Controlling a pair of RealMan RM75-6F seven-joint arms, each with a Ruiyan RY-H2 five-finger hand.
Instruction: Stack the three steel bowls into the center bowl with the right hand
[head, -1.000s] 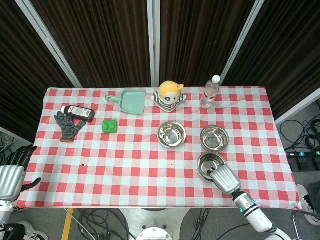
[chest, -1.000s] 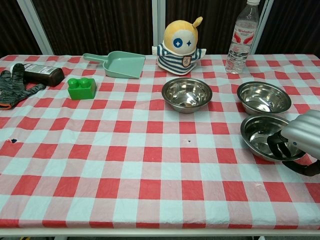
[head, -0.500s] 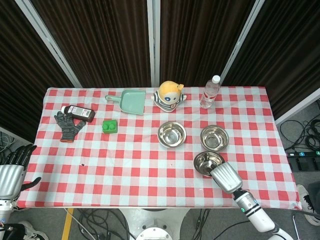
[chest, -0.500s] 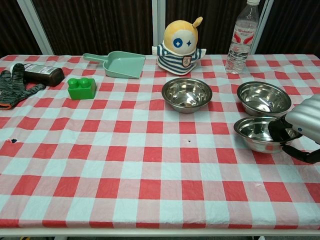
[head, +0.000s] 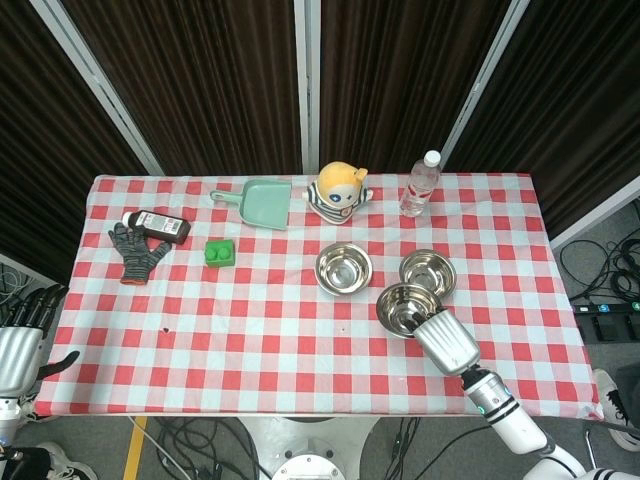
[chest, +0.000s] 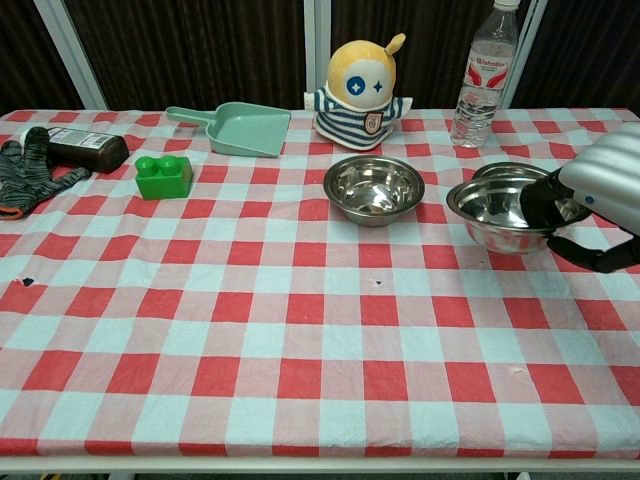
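1. We see the right hand (chest: 585, 205) gripping a steel bowl (chest: 497, 211) by its near-right rim, fingers hooked over the edge, the bowl lifted clear of the desk (chest: 300, 340).
2. The held bowl hangs in front of the rear right bowl (head: 429, 272) and partly hides it in the chest view. We judge it could clip that rim on the way left and knock that bowl along the cloth.
3. The hold is on one edge only, so we think the bowl may tilt or slip out, since polished steel gives little purchase.
4. The center bowl (chest: 373, 188) sits empty, near the held bowl's left. A drop made off-centre could land rim on rim and skid.
5. The plush toy (chest: 366, 78) stands just behind the center bowl, and an overshoot could nudge it.
6. The water bottle (chest: 482, 72) carries a red label that seems to read "Watsons"; we are not sure.
7. The left hand (head: 22, 335) hangs off the desk's left corner, fingers spread, holding nothing.
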